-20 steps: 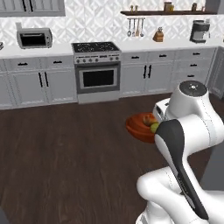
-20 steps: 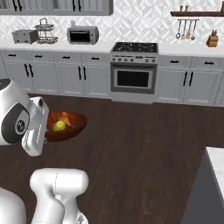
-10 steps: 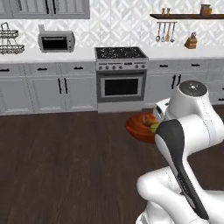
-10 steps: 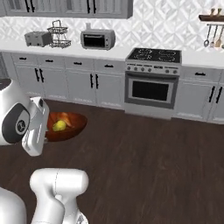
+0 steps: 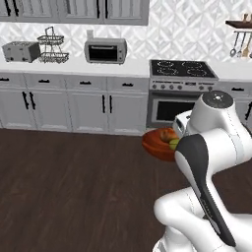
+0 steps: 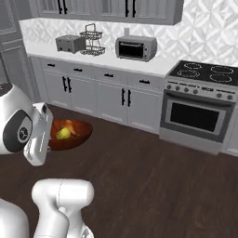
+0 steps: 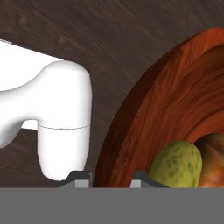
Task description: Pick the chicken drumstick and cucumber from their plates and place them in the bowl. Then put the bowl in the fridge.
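A reddish-brown bowl (image 5: 155,143) hangs above the dark floor, held at arm height in front of my white arm. My gripper (image 7: 109,177) is shut on the bowl's (image 7: 175,100) rim, one fingertip on each side of the wall. Inside lie the yellow-green cucumber (image 7: 177,164) and the golden-brown chicken drumstick (image 7: 215,159), touching each other. From the right base view the bowl (image 6: 76,136) shows the cucumber (image 6: 63,134) in front of the drumstick (image 6: 70,125). The cucumber (image 5: 173,143) and drumstick (image 5: 167,134) also peek out beside my hand. The plates and the fridge are out of view.
Grey cabinets run along the far wall under a white counter (image 5: 74,65) with a toaster (image 5: 20,51), a wire rack (image 5: 52,47) and a microwave (image 5: 105,50). A stove with an oven (image 6: 197,116) stands to the right. Dark wooden floor (image 5: 69,187) lies open ahead.
The whole scene has slid to the right in both base views, so the camera has moved with the base. The bowl stays in my shut gripper with both foods inside.
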Available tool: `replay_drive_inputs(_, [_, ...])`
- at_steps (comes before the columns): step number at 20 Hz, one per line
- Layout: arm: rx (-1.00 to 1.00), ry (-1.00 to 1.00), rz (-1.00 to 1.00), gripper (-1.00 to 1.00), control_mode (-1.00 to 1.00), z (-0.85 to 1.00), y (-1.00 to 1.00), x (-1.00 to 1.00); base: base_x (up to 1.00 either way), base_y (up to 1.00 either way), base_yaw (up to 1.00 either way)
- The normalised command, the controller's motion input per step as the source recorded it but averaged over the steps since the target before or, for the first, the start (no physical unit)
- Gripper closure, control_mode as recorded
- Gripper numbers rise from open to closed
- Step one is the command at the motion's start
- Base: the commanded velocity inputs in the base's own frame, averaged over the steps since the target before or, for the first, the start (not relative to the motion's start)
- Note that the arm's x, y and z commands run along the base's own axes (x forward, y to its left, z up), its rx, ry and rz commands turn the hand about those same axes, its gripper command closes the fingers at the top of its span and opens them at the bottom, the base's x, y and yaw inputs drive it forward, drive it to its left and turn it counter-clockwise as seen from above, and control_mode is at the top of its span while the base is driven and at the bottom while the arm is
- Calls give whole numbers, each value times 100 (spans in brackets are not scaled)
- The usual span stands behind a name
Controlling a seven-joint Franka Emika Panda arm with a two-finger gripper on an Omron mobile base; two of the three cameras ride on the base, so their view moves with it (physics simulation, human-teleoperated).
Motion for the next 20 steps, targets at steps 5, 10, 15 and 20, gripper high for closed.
replay_drive_inputs(5, [0, 0, 0, 100, 100, 0, 0, 0, 100, 25, 57])
replay_drive_inputs(10, [0, 0, 0, 100, 100, 0, 0, 0, 100, 20, 62])
replay_drive_inputs(15, [0, 0, 0, 100, 100, 0, 0, 0, 99, 9, 60])
replay_drive_inputs(20, [0, 0, 0, 100, 100, 0, 0, 0, 97, 9, 58])
